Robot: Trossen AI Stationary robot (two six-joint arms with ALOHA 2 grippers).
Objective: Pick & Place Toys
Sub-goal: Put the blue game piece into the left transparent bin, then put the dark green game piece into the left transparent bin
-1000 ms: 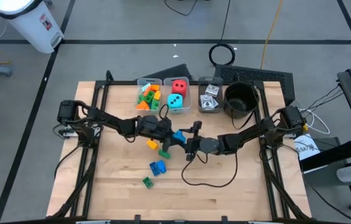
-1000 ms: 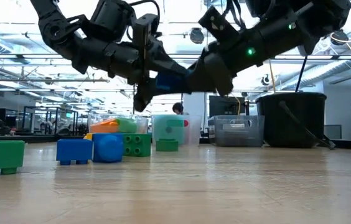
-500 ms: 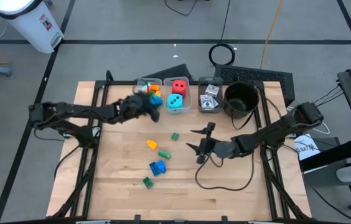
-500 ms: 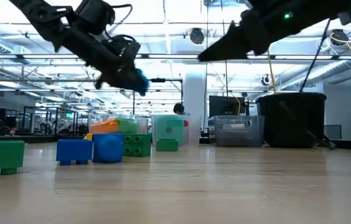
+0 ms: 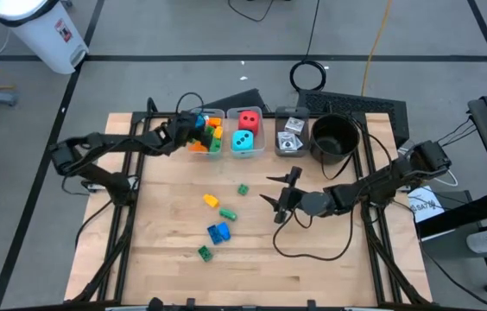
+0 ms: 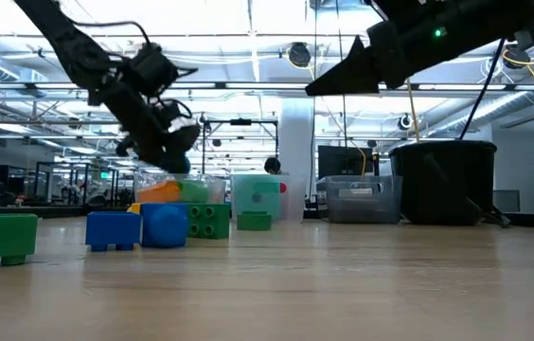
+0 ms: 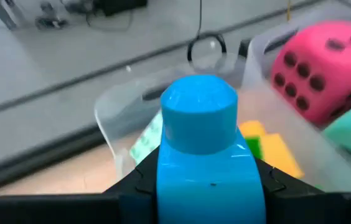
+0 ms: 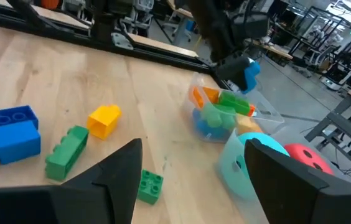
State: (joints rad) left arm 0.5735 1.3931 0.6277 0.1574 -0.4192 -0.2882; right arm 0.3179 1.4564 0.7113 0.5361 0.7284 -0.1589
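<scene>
The light-blue brick [image 7: 198, 146] sits clamped between the two dark fingers [image 7: 139, 186] of my left hand [image 5: 193, 127], its single round stud pointing away from my wrist. I hold it in the air at the clear bin of bricks [image 5: 193, 113] at the far edge of the worktop [image 5: 330, 259]; from the low view the brick hangs just above the bin's contents, not touching them. Inside that bin lie orange, green and yellow bricks [image 5: 210, 136] in a heap. The next bin [image 5: 258, 149] to the right holds the red die [image 5: 248, 119] and, nearer me, the teal die [image 5: 243, 141], both black-dotted. A third clear bin [image 5: 279, 117] beside it holds the small white cards [image 5: 291, 134], and the round black pot [image 5: 333, 136] stands just beyond that.

Loose on the worktop, well apart from my left hand, lie a small green brick [image 5: 243, 189], a yellow brick [image 5: 211, 200], a longer green brick [image 5: 227, 213], a blue brick pair [image 5: 218, 232] and another green brick [image 5: 204, 252] nearest the front edge.

My right hand [image 5: 277, 197] hovers over the middle of the worktop, right of the loose bricks, raised off the wood, its fingers spread wide with nothing between them.
</scene>
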